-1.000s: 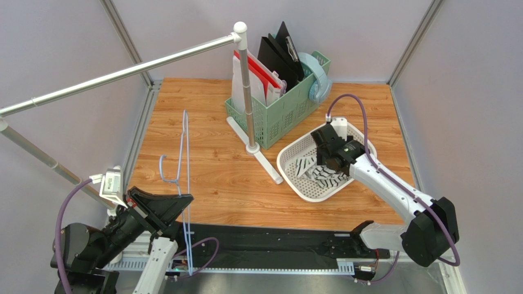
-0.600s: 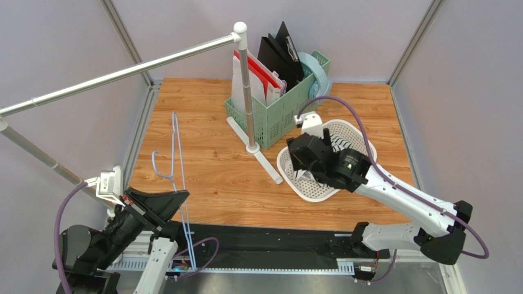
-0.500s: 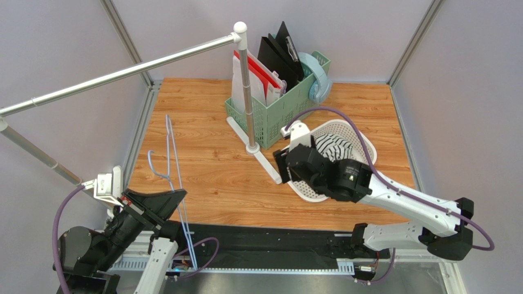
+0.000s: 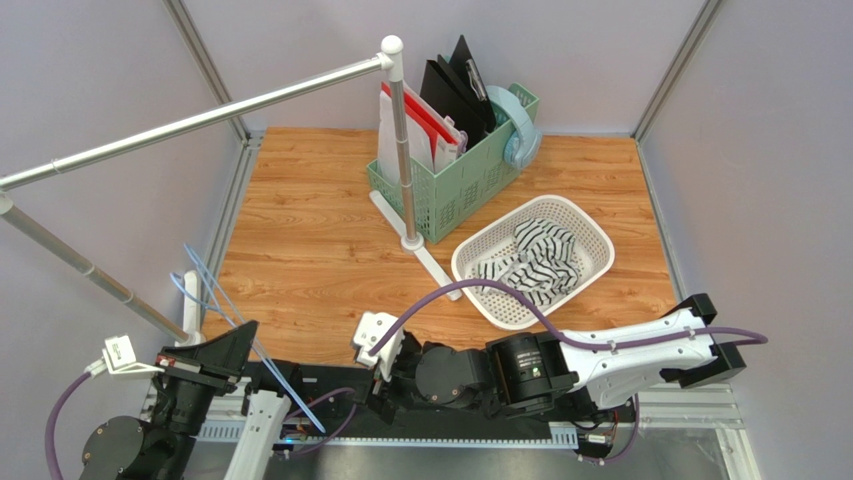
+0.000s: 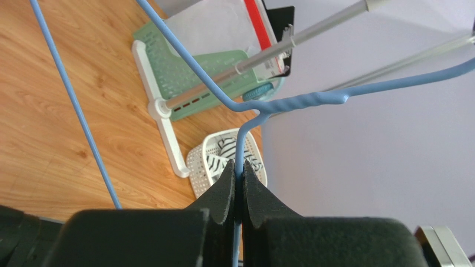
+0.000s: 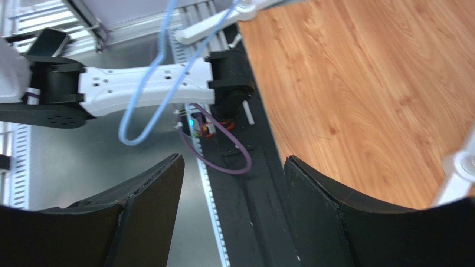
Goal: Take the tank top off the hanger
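Before me lies a wood-grain tabletop [image 4: 320, 250], shut in by plain lilac-grey walls [image 4: 90, 70] with aluminium corner posts [image 4: 205, 65] at 11 and 1 o'clock. A silver rail [image 4: 200, 118] runs from its white-capped upright [image 4: 402, 150] out toward 9 o'clock — a mint-green crate [image 4: 456, 200] of folders stands just beside the upright, at 12. The light is soft and even.

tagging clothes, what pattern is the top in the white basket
The tank top has narrow black-and-white stripes; clearest in the top external view.
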`<state>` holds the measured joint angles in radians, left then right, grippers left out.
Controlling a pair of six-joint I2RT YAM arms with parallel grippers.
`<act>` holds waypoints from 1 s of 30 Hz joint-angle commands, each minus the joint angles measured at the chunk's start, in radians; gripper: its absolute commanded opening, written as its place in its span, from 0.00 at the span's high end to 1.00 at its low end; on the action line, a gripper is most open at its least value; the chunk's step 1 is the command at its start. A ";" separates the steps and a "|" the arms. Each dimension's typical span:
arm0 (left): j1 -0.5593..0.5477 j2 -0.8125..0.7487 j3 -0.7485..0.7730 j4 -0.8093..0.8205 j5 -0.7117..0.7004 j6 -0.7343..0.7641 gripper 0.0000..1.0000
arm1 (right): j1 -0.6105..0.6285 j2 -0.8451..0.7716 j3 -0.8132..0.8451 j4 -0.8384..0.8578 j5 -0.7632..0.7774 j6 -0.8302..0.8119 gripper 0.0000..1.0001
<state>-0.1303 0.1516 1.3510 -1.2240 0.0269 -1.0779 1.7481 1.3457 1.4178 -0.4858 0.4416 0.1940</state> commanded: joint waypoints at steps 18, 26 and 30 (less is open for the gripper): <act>0.001 -0.055 0.057 -0.138 -0.282 -0.114 1.00 | 0.054 0.326 0.263 0.118 -0.093 0.013 0.35; 0.001 -0.078 0.043 -0.144 -0.289 -0.134 1.00 | 0.056 0.383 0.279 0.122 -0.035 -0.001 0.45; 0.001 -0.095 0.048 -0.152 -0.306 -0.136 1.00 | 0.064 0.380 0.267 0.147 0.029 -0.008 0.56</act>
<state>-0.1303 0.0753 1.3903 -1.3659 -0.2535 -1.2015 1.8000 1.7283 1.6447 -0.3832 0.3859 0.2020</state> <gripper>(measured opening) 0.017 0.492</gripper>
